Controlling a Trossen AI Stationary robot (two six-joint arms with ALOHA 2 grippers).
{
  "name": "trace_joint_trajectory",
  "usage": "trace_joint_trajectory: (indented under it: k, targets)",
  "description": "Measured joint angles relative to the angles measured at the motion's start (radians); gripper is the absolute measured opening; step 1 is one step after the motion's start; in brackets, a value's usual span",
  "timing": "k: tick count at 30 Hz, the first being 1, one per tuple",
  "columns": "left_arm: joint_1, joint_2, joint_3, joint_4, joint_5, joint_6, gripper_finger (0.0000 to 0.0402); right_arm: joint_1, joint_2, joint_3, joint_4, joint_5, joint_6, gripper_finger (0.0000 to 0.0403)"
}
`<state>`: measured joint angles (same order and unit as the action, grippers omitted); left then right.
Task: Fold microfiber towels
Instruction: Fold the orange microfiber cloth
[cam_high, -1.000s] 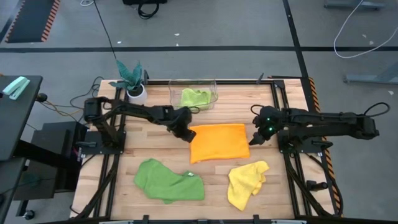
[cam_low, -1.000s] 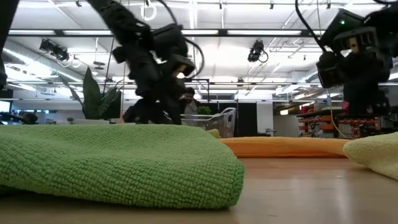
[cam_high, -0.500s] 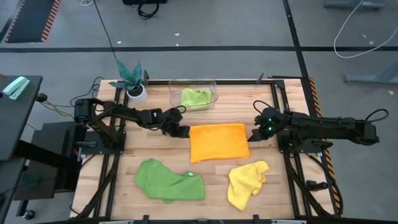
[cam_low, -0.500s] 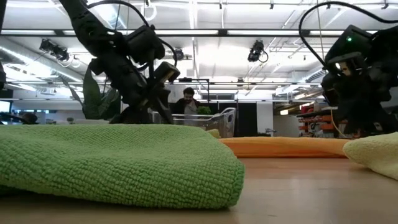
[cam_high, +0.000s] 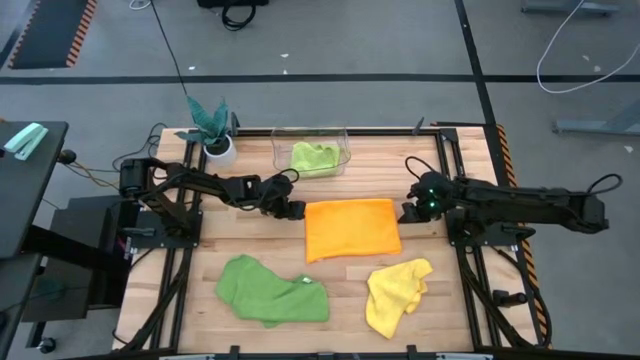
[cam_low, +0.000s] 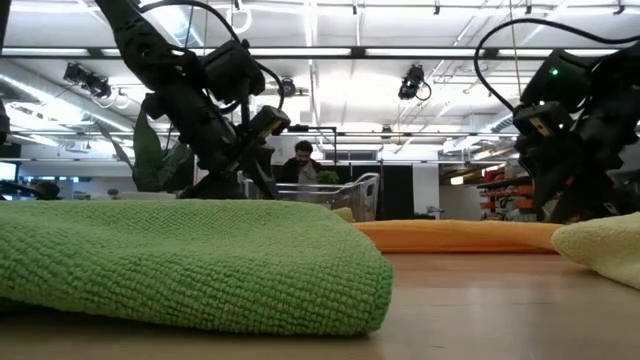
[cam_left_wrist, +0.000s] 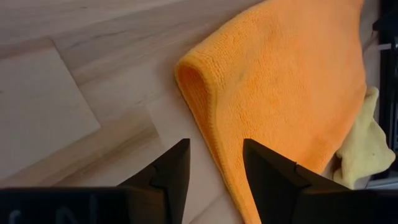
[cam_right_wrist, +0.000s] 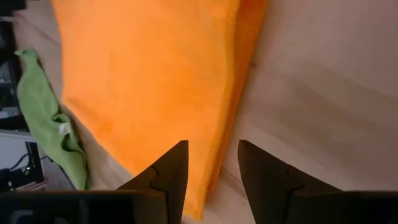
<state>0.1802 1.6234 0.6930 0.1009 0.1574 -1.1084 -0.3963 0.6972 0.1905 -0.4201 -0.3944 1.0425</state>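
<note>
Jaws parted and empty, left gripper (cam_high: 293, 208) and right gripper (cam_high: 410, 214) flank the folded orange microfiber towel's (cam_high: 352, 228) long axis.

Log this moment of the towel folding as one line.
orange towel: folded, flat mid-table | left gripper: jaws open at its left edge | right gripper: jaws open at its right edge | neither holds it

Four towels: one orange (cam_high: 351, 228), one yellow (cam_high: 396, 294), one dark green (cam_high: 270, 291), one lime (cam_high: 313, 157). One clear bin (cam_high: 345, 140). One potted plant (cam_high: 212, 128). Two arms, each with two fingers. One person (cam_low: 301, 163) beyond the worktop (cam_high: 450, 300).
</note>
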Motion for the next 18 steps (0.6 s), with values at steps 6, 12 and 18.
trace_joint_trajectory:
  k: [6,12,18]
  targets:
    - [-0.001,0.000,0.000,0.000,-0.008,0.020,0.0151,0.019,0.066,0.000,0.006,0.038,0.019,0.0147]
    - [-0.001,0.000,0.000,0.001,-0.016,0.035,0.0153,0.019,0.126,0.000,0.061,0.043,0.035,0.0147]
    - [-0.001,0.000,0.000,0.002,-0.023,0.049,0.0160,0.019,0.208,0.000,0.137,0.042,0.052,0.0147]
